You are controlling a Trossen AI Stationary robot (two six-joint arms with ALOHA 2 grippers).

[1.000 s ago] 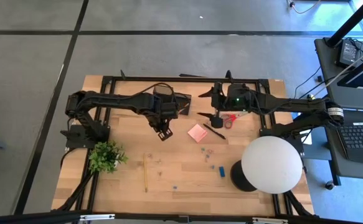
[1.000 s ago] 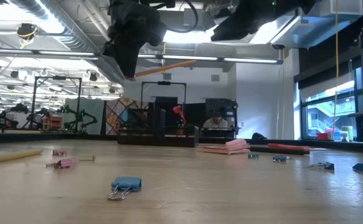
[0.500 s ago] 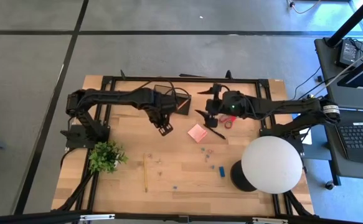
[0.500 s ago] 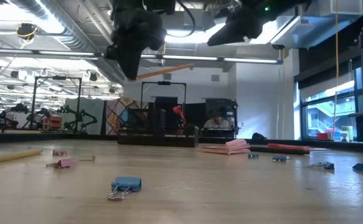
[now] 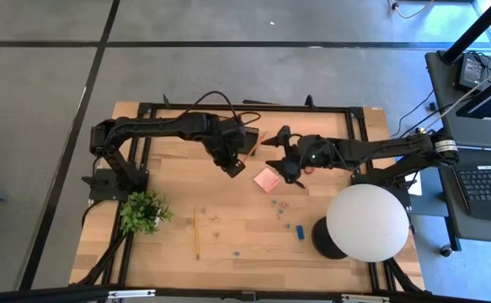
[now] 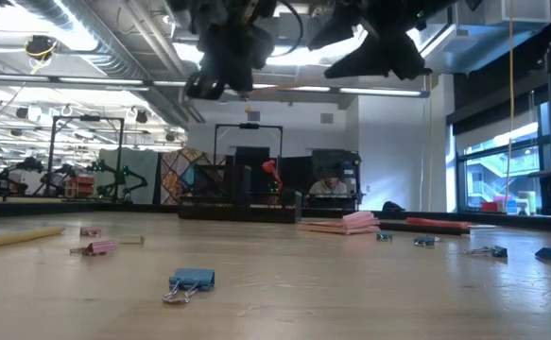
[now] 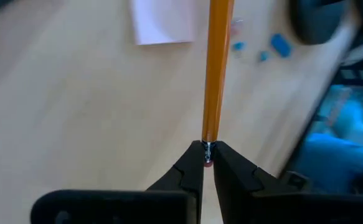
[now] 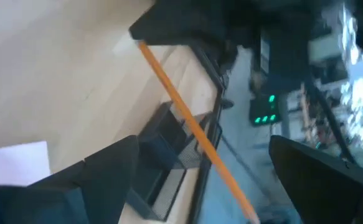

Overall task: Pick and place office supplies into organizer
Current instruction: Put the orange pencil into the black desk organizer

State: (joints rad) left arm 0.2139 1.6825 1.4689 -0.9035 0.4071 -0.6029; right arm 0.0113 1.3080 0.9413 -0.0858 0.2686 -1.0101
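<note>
Left fingers (image 7: 207, 163) are clamped on the very eraser end of the orange pencil (image 7: 217, 68), so it sticks out long and level above the wooden surface (image 5: 173, 231), close to the black mesh organizer (image 8: 169, 163). It's a light, stiff, slick stick; pinched at the tip it'll probably pivot easily, so a mid-shaft hold looks safer. Right fingers (image 8: 201, 186) are spread wide with nothing in them, just beside the pencil. The pink sticky pad (image 5: 267, 179) lies flat nearby.
</note>
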